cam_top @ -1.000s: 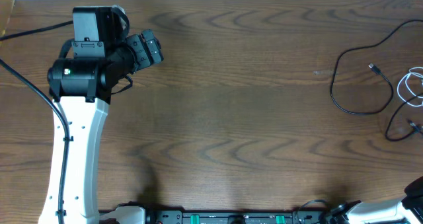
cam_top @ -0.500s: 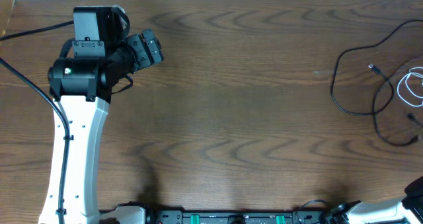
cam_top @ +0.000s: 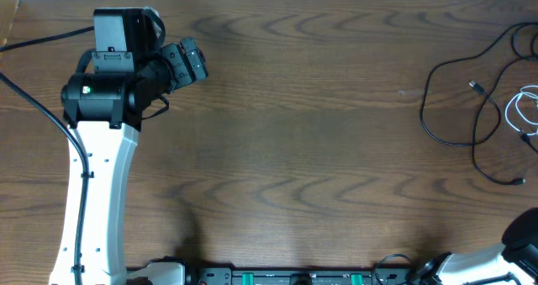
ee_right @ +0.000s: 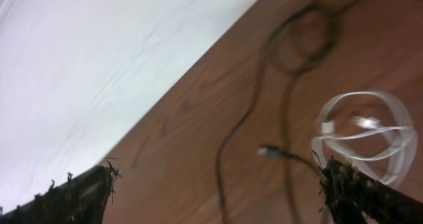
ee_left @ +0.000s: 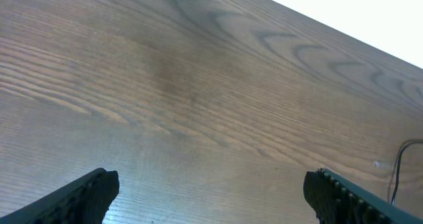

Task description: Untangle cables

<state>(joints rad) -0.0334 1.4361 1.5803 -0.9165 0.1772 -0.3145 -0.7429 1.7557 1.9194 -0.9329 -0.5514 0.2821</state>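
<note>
The right claw (ee_right: 215,184) hangs spread wide over the far right end of the wooden surface (cam_top: 294,150), nothing pinched between its fingers. The left claw (ee_left: 210,187) is also spread and empty at the opposite, upper-left end, well apart from the work. Two black cables and a white one lie at the right edge. The thin black cables sprawl in open loops, with one small plug (cam_top: 475,87) inside a bend. The white cable (ee_right: 360,135) sits in a small, flat coil just beside them. In the right wrist view a black plug end (ee_right: 268,151) lies near the white coil. Whether the black run crosses the white one there cannot be told from the blurred picture.

All three leads look light, limp and thin, and are likely to slide on the smooth wood and trail behind whatever end is lifted. The white coil appears to hold its curl. A hold on the cord just behind a plug looks safer than one on the plug itself.
</note>
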